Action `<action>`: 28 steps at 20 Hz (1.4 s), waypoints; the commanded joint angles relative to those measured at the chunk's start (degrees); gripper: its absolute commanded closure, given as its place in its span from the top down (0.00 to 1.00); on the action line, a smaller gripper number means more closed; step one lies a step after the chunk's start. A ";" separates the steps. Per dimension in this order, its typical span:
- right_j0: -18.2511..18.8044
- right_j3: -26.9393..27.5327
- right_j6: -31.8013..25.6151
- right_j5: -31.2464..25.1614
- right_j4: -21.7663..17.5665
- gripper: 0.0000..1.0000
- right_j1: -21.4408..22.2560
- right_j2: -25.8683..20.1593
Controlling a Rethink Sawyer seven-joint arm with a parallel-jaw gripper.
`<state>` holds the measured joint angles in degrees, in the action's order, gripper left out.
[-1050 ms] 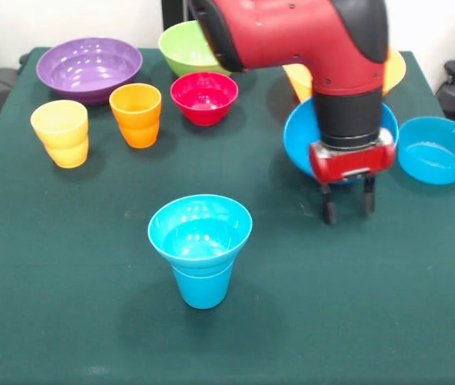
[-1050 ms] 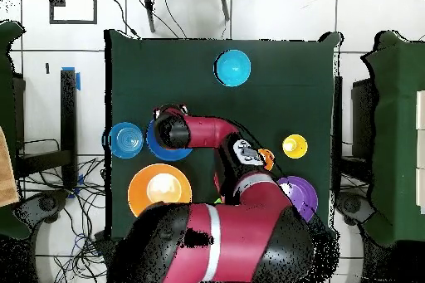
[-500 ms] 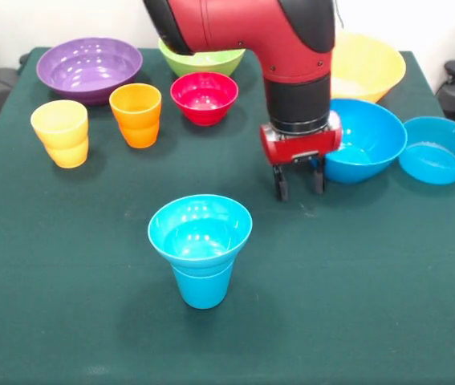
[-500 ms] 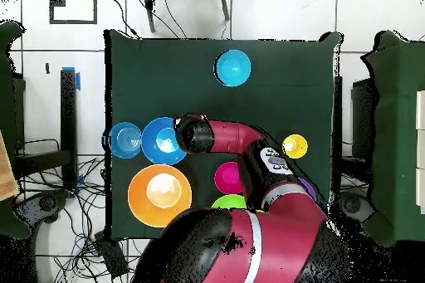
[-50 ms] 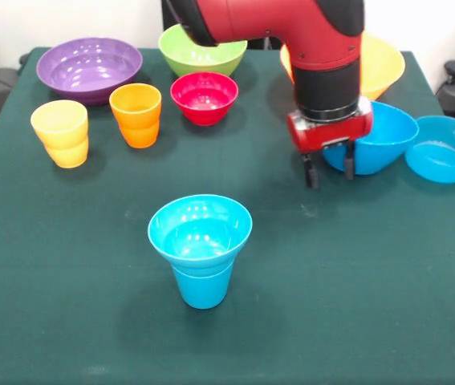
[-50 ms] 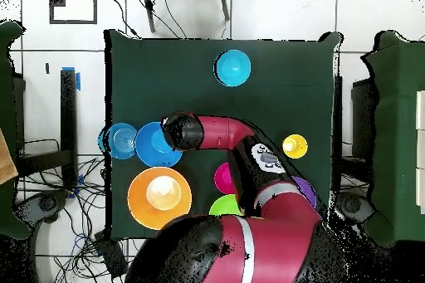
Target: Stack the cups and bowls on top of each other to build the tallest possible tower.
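The desk (image 5: 67,321) is dark green. The tower (image 5: 201,250) is bright blue all over. At ten o'clock sit a yellow cup (image 5: 60,132), an orange cup (image 5: 136,115) and a purple bowl (image 5: 89,68). There is a red bowl (image 5: 204,97), a green bowl (image 5: 199,52), two blue bowls (image 5: 444,149) and a yellow-orange bowl (image 5: 383,64). The arm (image 5: 291,32) is red and black.

Tower (image 5: 201,249): blue bowl nested upright on blue cup, standing well apart from gripper (image 5: 329,167); other cups, bowls unstacked.
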<state>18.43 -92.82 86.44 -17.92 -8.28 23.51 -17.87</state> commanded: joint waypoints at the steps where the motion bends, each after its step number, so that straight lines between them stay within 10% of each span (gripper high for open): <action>1: -3.40 3.34 5.40 -6.39 2.70 1.00 -1.39 -5.93; 18: -5.05 16.54 0.65 -2.04 0.55 1.00 -8.56 -7.66; 28: -3.00 6.74 4.91 -3.33 2.11 1.00 -1.52 -10.79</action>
<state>14.59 -82.45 86.44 -18.29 -6.67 19.36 -24.81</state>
